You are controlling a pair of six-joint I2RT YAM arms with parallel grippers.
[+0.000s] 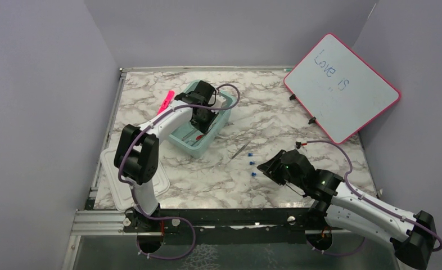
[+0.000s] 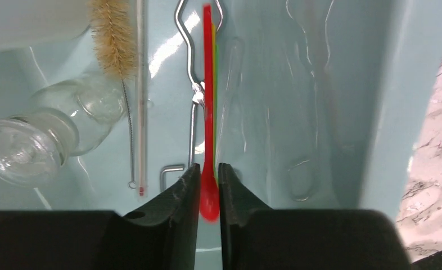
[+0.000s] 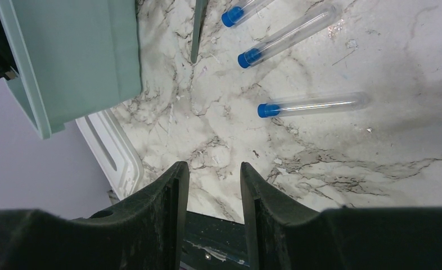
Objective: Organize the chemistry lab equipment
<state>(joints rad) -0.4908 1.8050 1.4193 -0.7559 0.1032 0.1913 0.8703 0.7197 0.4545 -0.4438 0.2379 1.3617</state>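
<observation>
My left gripper (image 1: 202, 125) reaches down into the teal bin (image 1: 180, 144). In the left wrist view it (image 2: 209, 180) is shut on the rounded end of a red tool (image 2: 208, 84) with a green one behind it. In the bin lie a tan-bristled wire brush (image 2: 113, 39), a thin clear rod (image 2: 141, 95), metal tongs (image 2: 192, 67) and a clear glass vessel (image 2: 44, 140). My right gripper (image 1: 266, 167) is open and empty, low over the table. Three blue-capped clear tubes (image 3: 314, 104) lie on the marble just ahead of it (image 3: 214, 169); their caps also show from the top (image 1: 252, 163).
A thin grey metal tool (image 1: 241, 149) lies between bin and tubes. A white bin lid (image 1: 117, 174) lies at the front left edge. A pink marker (image 1: 166, 102) lies left of the bin. A pink-framed whiteboard (image 1: 342, 87) leans at the back right.
</observation>
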